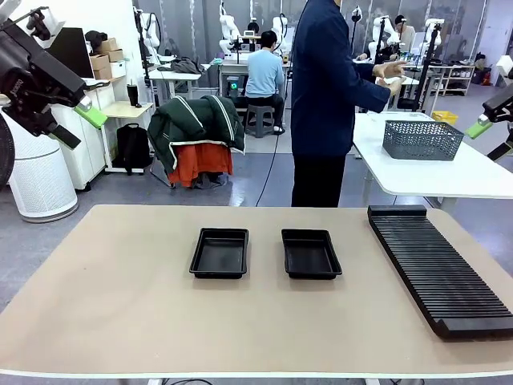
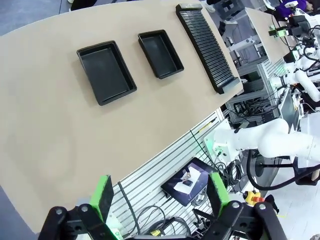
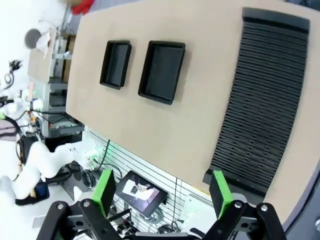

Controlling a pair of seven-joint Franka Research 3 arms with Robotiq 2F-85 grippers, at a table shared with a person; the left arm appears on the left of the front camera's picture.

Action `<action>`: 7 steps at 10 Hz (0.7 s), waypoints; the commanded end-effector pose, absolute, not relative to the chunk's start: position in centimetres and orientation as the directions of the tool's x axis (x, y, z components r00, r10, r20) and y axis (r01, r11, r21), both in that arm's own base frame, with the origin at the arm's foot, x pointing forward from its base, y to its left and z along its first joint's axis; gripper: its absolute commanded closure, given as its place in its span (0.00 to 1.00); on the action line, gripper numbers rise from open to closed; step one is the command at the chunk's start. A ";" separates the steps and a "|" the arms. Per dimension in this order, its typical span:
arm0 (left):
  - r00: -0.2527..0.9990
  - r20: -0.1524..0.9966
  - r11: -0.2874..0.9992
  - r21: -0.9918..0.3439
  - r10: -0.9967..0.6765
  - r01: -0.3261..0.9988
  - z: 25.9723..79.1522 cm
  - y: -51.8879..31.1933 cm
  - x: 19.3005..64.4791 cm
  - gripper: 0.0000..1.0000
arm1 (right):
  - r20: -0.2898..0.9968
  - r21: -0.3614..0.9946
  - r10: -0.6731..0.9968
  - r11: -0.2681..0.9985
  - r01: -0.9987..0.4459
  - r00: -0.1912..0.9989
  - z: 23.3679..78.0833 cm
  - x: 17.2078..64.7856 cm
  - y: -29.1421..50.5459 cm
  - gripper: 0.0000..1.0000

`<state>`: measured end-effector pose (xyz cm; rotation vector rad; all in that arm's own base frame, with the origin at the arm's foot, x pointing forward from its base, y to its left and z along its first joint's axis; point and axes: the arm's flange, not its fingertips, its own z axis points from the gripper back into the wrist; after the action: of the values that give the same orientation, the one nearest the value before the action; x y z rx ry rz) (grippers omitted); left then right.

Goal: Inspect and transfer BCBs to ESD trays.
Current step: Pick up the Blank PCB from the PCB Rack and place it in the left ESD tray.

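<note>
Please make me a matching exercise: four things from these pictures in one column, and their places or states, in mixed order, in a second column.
1 ESD trays
2 ribbed rack
3 person
4 left gripper

A standing beyond the table's far edge
B open, held high in the air
C empty, side by side
D along the table's right side

Pairs: 1-C, 2-D, 3-A, 4-B

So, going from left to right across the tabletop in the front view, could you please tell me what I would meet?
first ESD tray, empty → second ESD tray, empty, with a gap between the two → long black ribbed rack, running from far to near on the right side.
</note>
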<state>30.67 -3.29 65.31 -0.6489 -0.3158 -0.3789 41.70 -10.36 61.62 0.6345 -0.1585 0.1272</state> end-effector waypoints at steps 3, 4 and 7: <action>0.908 0.363 0.751 -0.534 -0.211 0.388 66.7 -3.0 27.3 0.00 | 0.119 0.599 -0.020 0.799 -0.056 0.993 64.4 41.6 -12.4 0.00; 0.912 0.367 0.764 -0.530 -0.184 0.367 67.4 -3.2 26.8 0.00 | 0.117 0.598 -0.036 0.800 -0.042 0.993 64.9 41.6 -12.8 0.00; 0.928 0.339 0.787 -0.525 -0.154 0.323 69.8 -4.5 26.0 0.00 | 0.131 0.594 -0.032 0.803 -0.053 0.991 66.2 41.5 -12.9 0.00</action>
<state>25.96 -4.33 69.37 -0.6191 -0.3122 -0.2849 41.48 -13.18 65.24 0.6317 -0.1416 0.0234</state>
